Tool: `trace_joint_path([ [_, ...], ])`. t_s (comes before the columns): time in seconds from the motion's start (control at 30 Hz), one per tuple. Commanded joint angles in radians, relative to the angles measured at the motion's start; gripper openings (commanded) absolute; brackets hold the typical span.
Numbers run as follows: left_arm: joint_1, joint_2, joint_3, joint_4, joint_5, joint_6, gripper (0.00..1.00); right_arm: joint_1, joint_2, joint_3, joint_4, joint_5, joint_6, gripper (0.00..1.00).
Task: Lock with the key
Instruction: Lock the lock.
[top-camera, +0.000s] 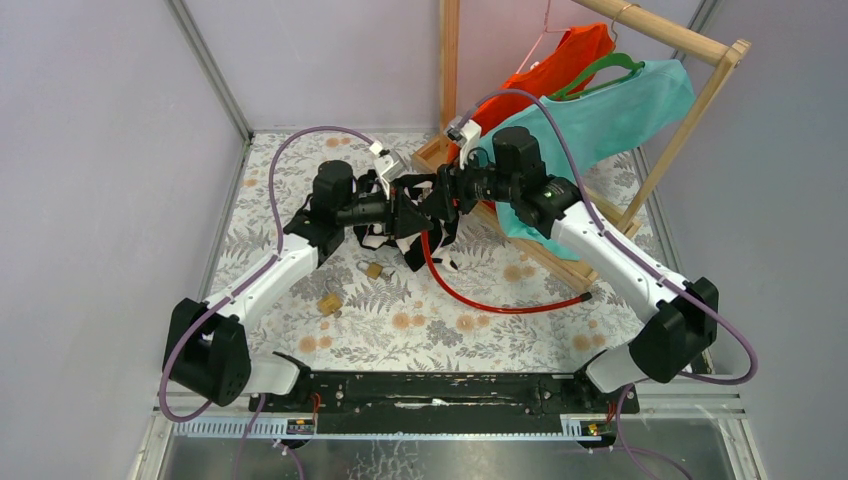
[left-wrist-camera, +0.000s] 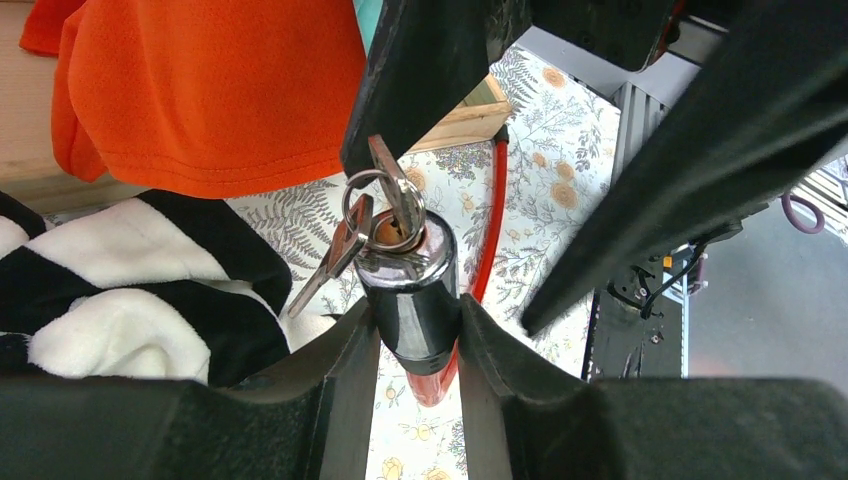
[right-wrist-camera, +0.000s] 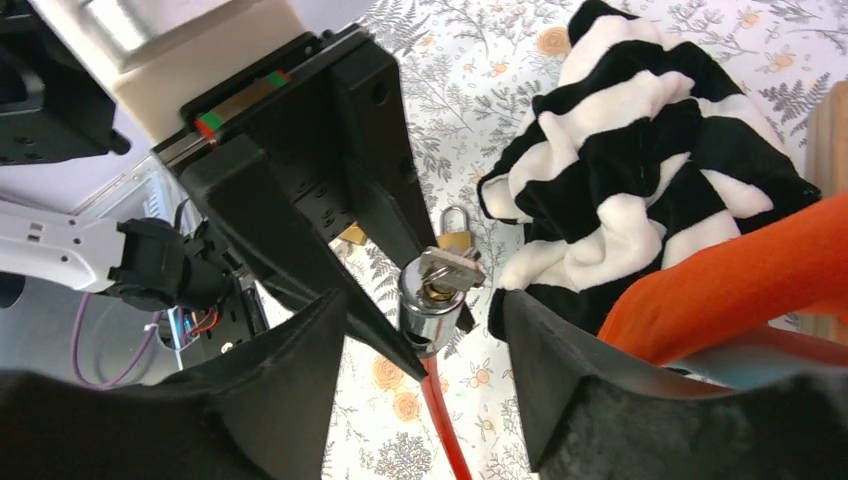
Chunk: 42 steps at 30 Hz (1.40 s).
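Note:
A chrome lock cylinder (left-wrist-camera: 410, 300) on a red cable (top-camera: 470, 295) is held above the table. My left gripper (left-wrist-camera: 415, 330) is shut on the cylinder's body. A key (left-wrist-camera: 395, 185) sits in its end, and a ring with a spare key (left-wrist-camera: 340, 255) hangs from it. My right gripper (right-wrist-camera: 422, 300) is open. Its fingers (right-wrist-camera: 290, 370) stand on either side of the cylinder (right-wrist-camera: 430, 310) and key (right-wrist-camera: 450, 265), with gaps on both sides. In the top view the two grippers, left (top-camera: 415, 210) and right (top-camera: 450, 195), meet nose to nose over the table's back middle.
A black-and-white striped cloth (top-camera: 400, 238) lies under the grippers. A brass padlock (top-camera: 374, 270) and another brass piece (top-camera: 329, 302) lie on the floral table. A wooden rack (top-camera: 700, 110) with orange (top-camera: 570, 60) and teal (top-camera: 620, 115) garments stands at the back right.

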Motion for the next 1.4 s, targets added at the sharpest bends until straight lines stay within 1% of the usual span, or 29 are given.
trace_joint_path([
  [0.0,-0.015,-0.028,0.036,0.012,-0.012,0.025,0.00,0.012,0.008,0.029,0.015,0.060,0.016,0.63],
  [0.1,-0.018,-0.029,0.035,0.012,-0.014,0.031,0.00,0.018,0.015,0.020,0.025,0.067,0.027,0.58],
  [0.23,-0.020,-0.027,0.034,0.012,-0.015,0.034,0.00,0.022,0.024,0.023,0.031,0.068,0.034,0.50],
  [0.3,-0.022,-0.025,0.035,0.013,-0.015,0.036,0.00,0.024,0.029,0.023,0.034,0.063,0.037,0.47],
  [0.47,-0.024,-0.021,0.036,0.013,-0.021,0.040,0.00,0.029,0.035,0.016,0.046,0.043,0.045,0.43],
  [0.53,-0.025,-0.021,0.036,0.013,-0.024,0.043,0.00,0.029,0.035,0.009,0.055,0.025,0.046,0.37],
  [0.6,-0.025,-0.020,0.035,0.013,-0.022,0.043,0.00,0.029,0.032,0.006,0.057,0.030,0.045,0.27],
  [0.67,-0.025,-0.022,0.033,0.012,-0.014,0.044,0.00,0.029,0.025,0.005,0.053,0.044,0.034,0.16],
  [0.73,-0.025,-0.023,0.026,0.020,-0.001,0.048,0.00,0.029,0.019,0.004,0.047,0.064,0.019,0.02],
  [0.77,-0.025,-0.023,0.020,0.028,0.007,0.048,0.01,0.028,0.014,0.001,0.045,0.070,0.012,0.00],
  [0.8,-0.023,-0.027,0.012,0.042,0.016,0.045,0.04,0.027,0.009,0.002,0.044,0.070,0.001,0.00],
  [0.9,-0.023,-0.035,-0.013,0.070,0.056,0.043,0.25,0.026,-0.010,-0.011,0.044,0.056,-0.037,0.00],
  [0.97,-0.022,-0.042,-0.028,0.075,0.083,0.048,0.37,0.021,-0.029,-0.025,0.048,0.042,-0.065,0.00],
  [1.0,-0.019,-0.045,-0.034,0.075,0.098,0.052,0.42,0.015,-0.038,-0.032,0.051,0.018,-0.076,0.00],
  [1.07,-0.014,-0.049,-0.046,0.081,0.139,0.058,0.49,-0.005,-0.055,-0.047,0.061,-0.054,-0.093,0.00],
  [1.17,-0.012,-0.052,-0.058,0.110,0.182,0.045,0.56,-0.009,-0.079,-0.065,0.065,-0.137,-0.129,0.00],
  [1.37,-0.014,-0.042,-0.066,0.170,0.246,-0.003,0.62,-0.009,-0.098,-0.073,0.078,-0.225,-0.122,0.00],
])
